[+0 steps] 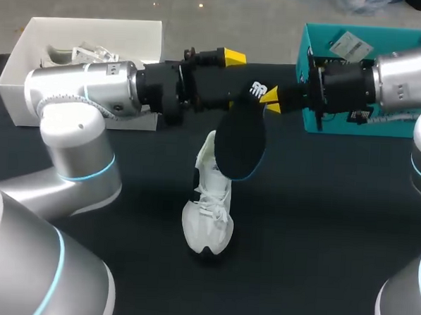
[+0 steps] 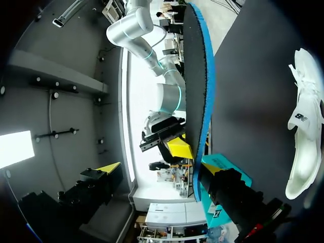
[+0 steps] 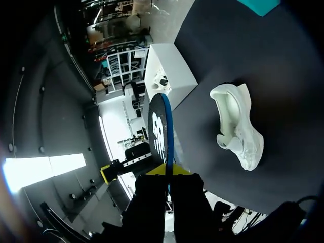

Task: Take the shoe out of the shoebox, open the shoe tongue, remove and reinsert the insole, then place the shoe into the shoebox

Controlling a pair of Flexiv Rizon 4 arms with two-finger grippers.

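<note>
The white shoe (image 1: 208, 203) lies on the black table, toe toward the front edge; it also shows in the wrist views (image 2: 304, 136) (image 3: 238, 126). My right gripper (image 1: 272, 101) (image 3: 167, 169) is shut on one end of the black insole (image 1: 239, 141) (image 3: 159, 131), which hangs in the air above the shoe's heel. In the left wrist view the insole (image 2: 198, 91) stands edge-on, showing its blue rim. My left gripper (image 1: 230, 74) (image 2: 144, 158) is open, level with the insole's held end. One of its yellow fingertips (image 2: 179, 148) is close beside the insole, which is between its fingers.
A white shoebox (image 1: 32, 63) (image 3: 169, 76) stands at the back left behind my left arm, with a second white shoe (image 1: 78, 54) inside. A teal box (image 1: 318, 121) sits at the back right under my right arm.
</note>
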